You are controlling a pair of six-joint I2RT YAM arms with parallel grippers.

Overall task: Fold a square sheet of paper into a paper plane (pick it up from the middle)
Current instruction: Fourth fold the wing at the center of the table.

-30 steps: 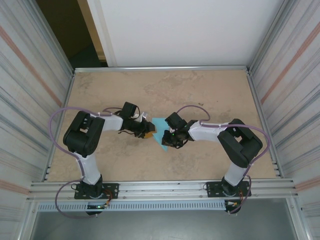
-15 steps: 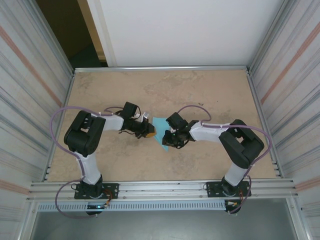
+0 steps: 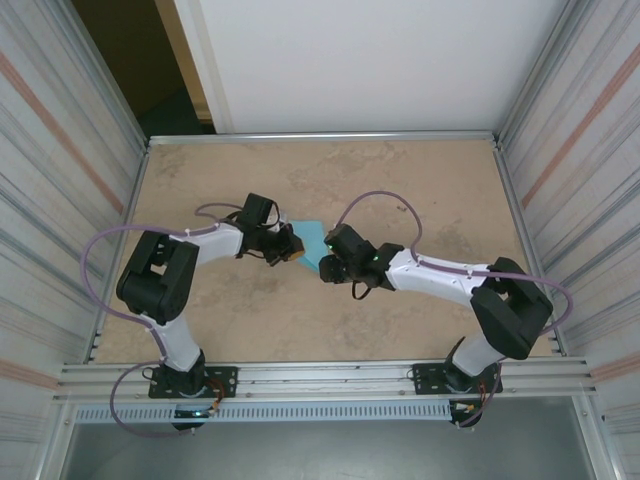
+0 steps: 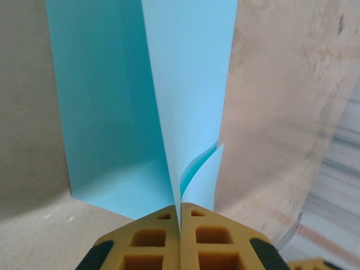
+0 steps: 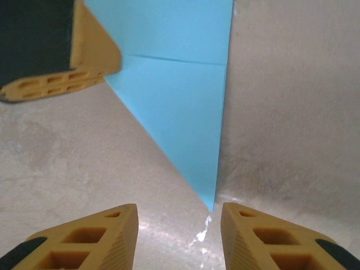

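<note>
Where the left claw grips: shut tight on an upright fold of the sheet of paper
Right claw: partly open, empty, paper's tip just ahead
Paper: thin, matte light blue, creased, tapering, lying mid-way across the mottled sandy table
Since before: left closed, right opened wider

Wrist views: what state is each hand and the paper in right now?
left hand: shut, pinching the paper's raised fold.
right hand: open, holding nothing, the paper's pointed corner just ahead of its fingers.
light-blue paper: creased, one flap standing up in the left hand, the rest lying on the table.
</note>
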